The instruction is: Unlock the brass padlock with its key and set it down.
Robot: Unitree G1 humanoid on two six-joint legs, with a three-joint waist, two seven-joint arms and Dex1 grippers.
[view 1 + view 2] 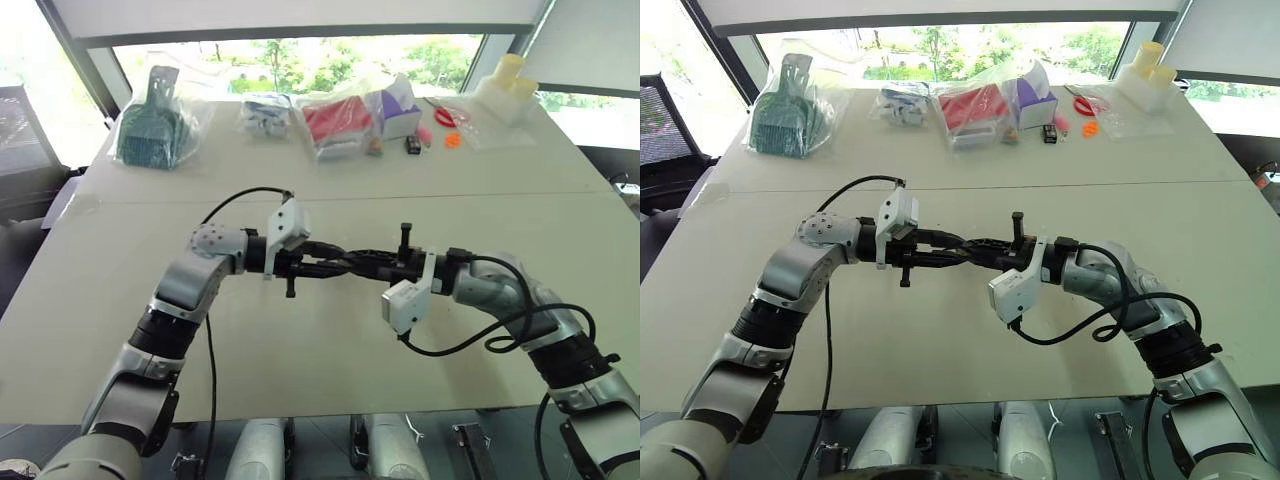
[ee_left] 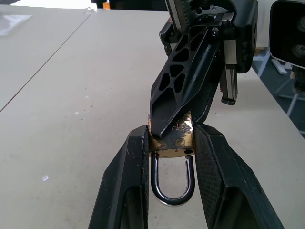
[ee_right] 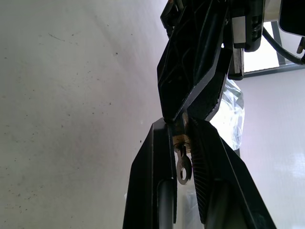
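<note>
- Brass padlock [image 2: 172, 138]: held above the pale table [image 1: 330, 350], well in front of the robot, where the two grippers meet tip to tip; its silvery shackle [image 2: 172, 181] hangs as a popped-open loop toward the left wrist camera.
- Left gripper [image 2: 171, 143]: its two black fingers are clamped on the opposite narrow edges of the padlock body, one pad [image 2: 138, 157] touching each side.
- Right gripper [image 3: 178, 143]: its fingers are drawn close together, closing on the flat faces of the padlock body, with a small silvery key [image 3: 183, 168] in the lock whose ring-shaped head shows between them; the padlock's brass-coloured end sits just at the fingertips, and the left gripper's fingers meet it from the far side.
- Head views: both arms reach inward over the middle of the table, the left gripper [image 1: 335, 262] and right gripper [image 1: 372, 264] touching or nearly touching in one level line.
- Far edge of the table, by the window: a bagged green item [image 1: 152, 132], a bag with blue-and-white goods [image 1: 266, 115], a bagged red item [image 1: 335, 122], a purple-and-white box [image 1: 398, 110], small orange pieces [image 1: 453, 140] and pale yellow cups [image 1: 508, 78].
</note>
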